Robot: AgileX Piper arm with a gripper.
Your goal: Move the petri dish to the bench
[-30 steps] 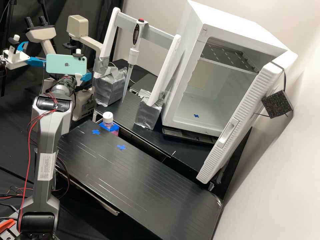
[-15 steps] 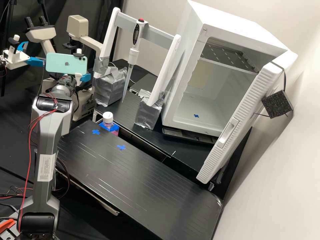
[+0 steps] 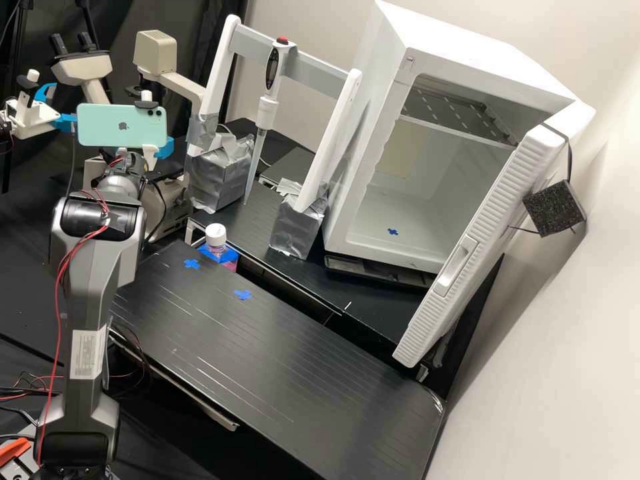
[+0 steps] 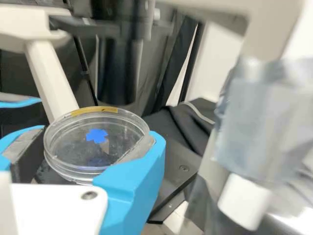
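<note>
Gripper pinches the clear petri dish by opposite sides. Judged light, stiff, slick, crackable; grip the sides, gently and level.

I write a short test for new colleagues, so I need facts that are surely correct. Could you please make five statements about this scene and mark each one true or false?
1. The petri dish is held between the two blue fingers of the gripper. True.
2. The door of the white cabinet is shut. False: it stands open.
3. Two blue crosses are on the bench. True.
4. The pipette lies flat on the bench. False: it hangs tip down from a stand.
5. A blue mark is on the cabinet's inside floor. True.
</note>
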